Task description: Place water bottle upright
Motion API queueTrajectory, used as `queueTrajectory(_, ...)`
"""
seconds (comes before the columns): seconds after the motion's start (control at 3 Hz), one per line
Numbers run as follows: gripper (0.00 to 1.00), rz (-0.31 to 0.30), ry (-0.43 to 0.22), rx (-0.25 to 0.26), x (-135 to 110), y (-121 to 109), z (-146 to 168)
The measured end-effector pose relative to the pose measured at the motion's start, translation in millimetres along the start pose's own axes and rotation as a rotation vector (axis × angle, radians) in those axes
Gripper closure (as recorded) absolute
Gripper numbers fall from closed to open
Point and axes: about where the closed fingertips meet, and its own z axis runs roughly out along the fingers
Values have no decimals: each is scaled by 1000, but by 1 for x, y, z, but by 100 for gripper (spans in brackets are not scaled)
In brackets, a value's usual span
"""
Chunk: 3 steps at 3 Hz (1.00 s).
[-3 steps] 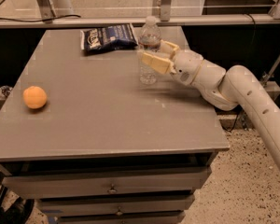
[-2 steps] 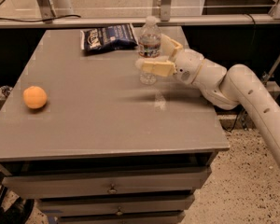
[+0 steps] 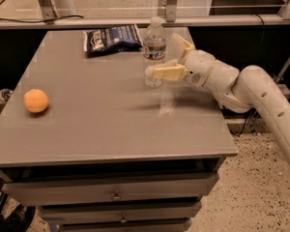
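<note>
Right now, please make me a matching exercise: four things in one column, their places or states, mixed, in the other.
1. water bottle
2. round orange object
3. dark blue snack bag
4. gripper

A. left part of the table
B. lying flat near the far edge
C. standing upright
D. beside the water bottle, fingers open

Pairs: 1-C, 2-A, 3-B, 4-D

The water bottle stands upright near the back of the grey table, just right of a dark blue snack bag. The gripper reaches in from the right with its fingers spread, the near finger crossing the bottle's lower part. An orange lies well apart at the left edge.
</note>
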Motion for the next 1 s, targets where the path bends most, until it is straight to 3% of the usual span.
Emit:
queueTrajectory(0.33, 0, -39, 60, 42, -19, -7, -36)
queueTrajectory(0.67, 0, -95, 139, 128, -53, -9, -92)
queueTrajectory(1.0, 0, -110, 148, 157, -63, -9, -109)
